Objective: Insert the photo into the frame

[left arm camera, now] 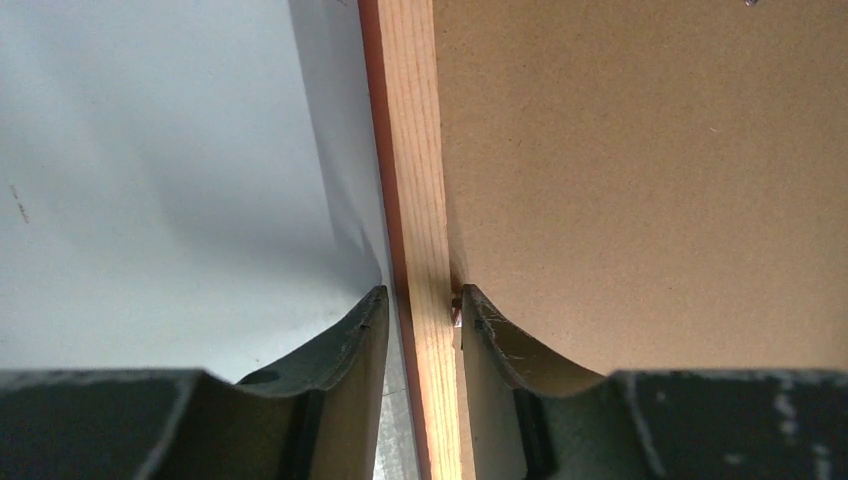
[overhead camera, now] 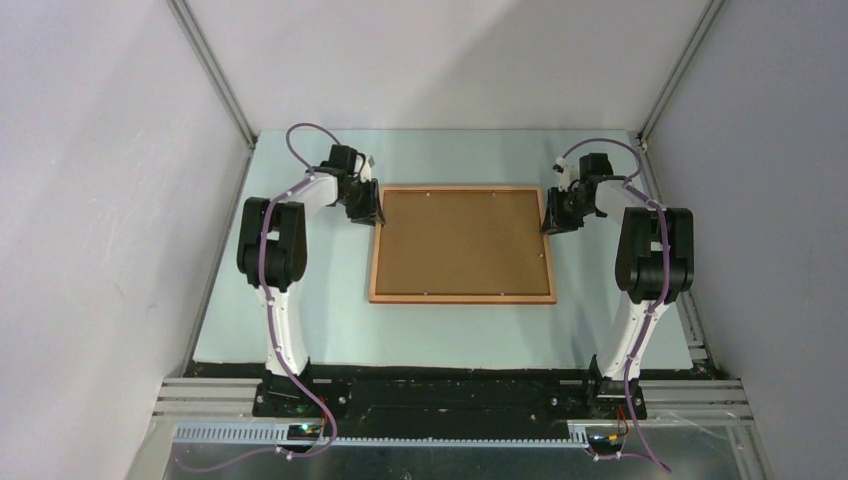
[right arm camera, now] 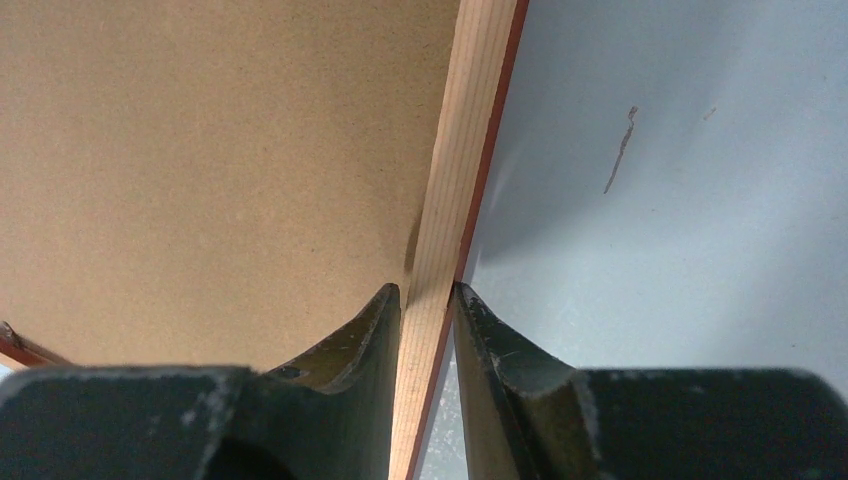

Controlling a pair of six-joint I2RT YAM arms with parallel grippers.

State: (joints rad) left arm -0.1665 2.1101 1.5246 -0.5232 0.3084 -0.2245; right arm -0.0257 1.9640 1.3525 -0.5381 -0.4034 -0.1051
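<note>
The frame (overhead camera: pixel 462 298) lies face down mid-table with the plain brown backing board (overhead camera: pixel 462 240) set in it. The photo does not show in any view. My left gripper (overhead camera: pixel 372 215) stands at the frame's far-left corner. In the left wrist view it (left arm camera: pixel 424 295) straddles the pale wooden rail (left arm camera: pixel 410 150), partly open around it, with one finger on the board side by a small clip. My right gripper (overhead camera: pixel 552 222) stands at the far-right part of the frame. In the right wrist view it (right arm camera: pixel 427 288) is shut on the rail (right arm camera: pixel 475 120), both tips touching.
The pale table (overhead camera: pixel 300 300) runs round the frame on all sides. Metal posts and grey walls close it in at left, right and back. Small clips dot the backing board's rim. A dark scratch (right arm camera: pixel 620 150) marks the table right of the frame.
</note>
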